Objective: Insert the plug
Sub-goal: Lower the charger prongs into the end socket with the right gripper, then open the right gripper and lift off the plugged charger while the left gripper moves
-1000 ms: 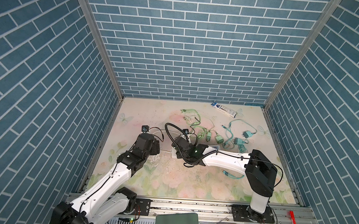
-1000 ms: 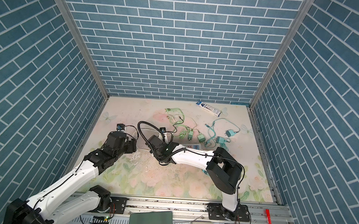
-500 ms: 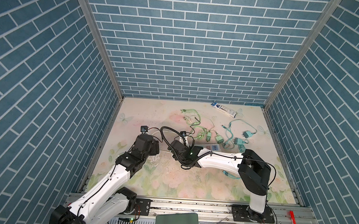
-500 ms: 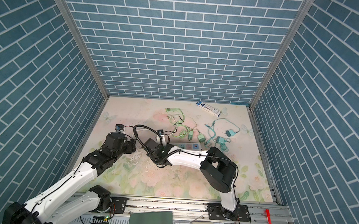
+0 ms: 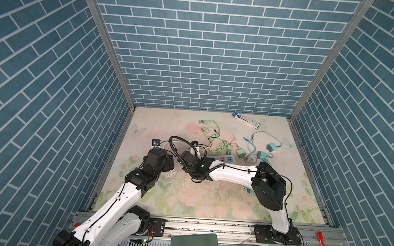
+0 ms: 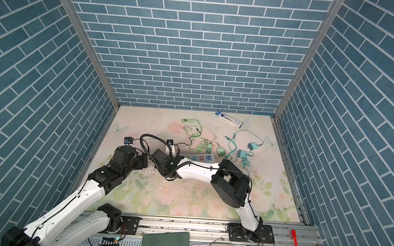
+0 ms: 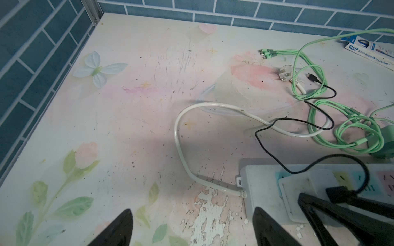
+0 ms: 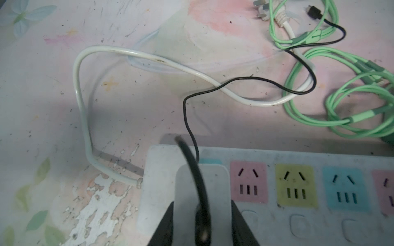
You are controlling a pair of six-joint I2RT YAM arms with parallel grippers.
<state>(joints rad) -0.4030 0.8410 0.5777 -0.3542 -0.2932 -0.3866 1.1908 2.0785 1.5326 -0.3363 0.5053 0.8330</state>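
Sitting between right pincer [image 8: 202, 219] jaws, white plug [image 8: 187, 185] atop power strip [image 8: 319, 223].

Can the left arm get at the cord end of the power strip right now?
Probably yes. The left gripper is open right beside that end of the power strip, nothing blocking it; the right gripper, shut on the white plug, sits further along.

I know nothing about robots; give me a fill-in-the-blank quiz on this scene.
The right gripper is shut on a plug coloured ____.
The cable leaving that plug is ____.
On the power strip, the socket next to the plug is ____.
The jaws of the left gripper stand ____.
Missing: white; black; pink; open.
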